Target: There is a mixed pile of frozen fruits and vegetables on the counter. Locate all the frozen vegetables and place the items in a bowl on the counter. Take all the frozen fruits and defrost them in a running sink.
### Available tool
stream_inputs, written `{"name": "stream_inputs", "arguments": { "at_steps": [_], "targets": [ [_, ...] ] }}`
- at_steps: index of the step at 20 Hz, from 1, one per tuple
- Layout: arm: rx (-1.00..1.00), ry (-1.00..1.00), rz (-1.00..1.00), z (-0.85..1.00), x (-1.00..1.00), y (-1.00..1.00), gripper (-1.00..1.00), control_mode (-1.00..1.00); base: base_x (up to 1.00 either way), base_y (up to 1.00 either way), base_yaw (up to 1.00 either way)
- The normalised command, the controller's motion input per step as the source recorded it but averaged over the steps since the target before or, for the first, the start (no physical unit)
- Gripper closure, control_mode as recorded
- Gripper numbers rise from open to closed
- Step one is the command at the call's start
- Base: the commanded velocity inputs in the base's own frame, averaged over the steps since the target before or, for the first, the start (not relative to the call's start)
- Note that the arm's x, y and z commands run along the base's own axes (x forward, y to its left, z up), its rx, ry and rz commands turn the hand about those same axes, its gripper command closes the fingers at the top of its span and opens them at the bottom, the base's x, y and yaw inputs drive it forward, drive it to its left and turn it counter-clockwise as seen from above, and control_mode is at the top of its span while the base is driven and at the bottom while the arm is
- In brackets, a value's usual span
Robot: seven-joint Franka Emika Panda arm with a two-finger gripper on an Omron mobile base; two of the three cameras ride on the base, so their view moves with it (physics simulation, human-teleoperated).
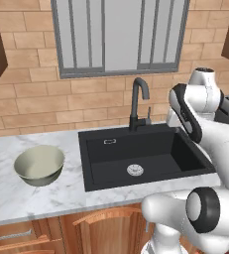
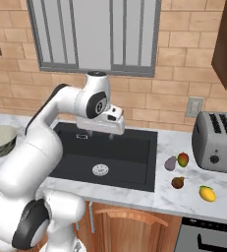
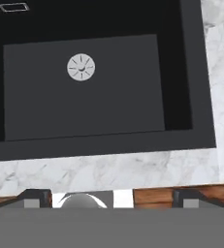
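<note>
Left base view: the wide pale grey-green bowl (image 1: 39, 165) sits on the white marble bench (image 1: 61, 198) left of the large black rectangular sink (image 1: 141, 156), with its round steel drain (image 1: 135, 170) and tall black curved tap (image 1: 138, 101). The white arm hides the bench to the right of the sink.

Right base view: the end effector (image 2: 101, 129) hangs over the sink's back half; whether it is spread or pressed together I cannot tell. Right of the sink lie the dull purple-grey pear-shaped lump (image 2: 170, 163), touching the red-yellow-green oval (image 2: 183, 159), the dark red-brown ball (image 2: 178, 182) and the yellow-orange piece (image 2: 207, 193), near a silver toaster (image 2: 218, 142). The bowl is cut off at the left edge.

Hand view: two dark finger tips (image 3: 36, 197) barely show, well apart, holding nothing.
</note>
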Motion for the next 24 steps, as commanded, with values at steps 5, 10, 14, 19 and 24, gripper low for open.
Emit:
{"name": "stream_inputs", "arguments": {
  "at_steps": [5, 10, 14, 19, 24],
  "targets": [
    [0.00, 0.14, -0.14, -0.30, 0.12, -0.56, -1.00, -1.00, 0.00, 0.00, 0.00],
    [0.00, 0.11, -0.15, -0.27, 0.01, -0.57, -1.00, -1.00, 0.00, 0.00, 0.00],
    [0.00, 0.07, -0.14, -0.22, 0.03, -0.54, -1.00, -1.00, 0.00, 0.00, 0.00],
    [0.00, 0.03, -0.10, -0.17, 0.21, -0.52, -1.00, -1.00, 0.00, 0.00, 0.00],
    [0.00, 0.06, -0.12, -0.15, 0.15, -0.56, -1.00, -1.00, 0.00, 0.00, 0.00]
  ]
}}
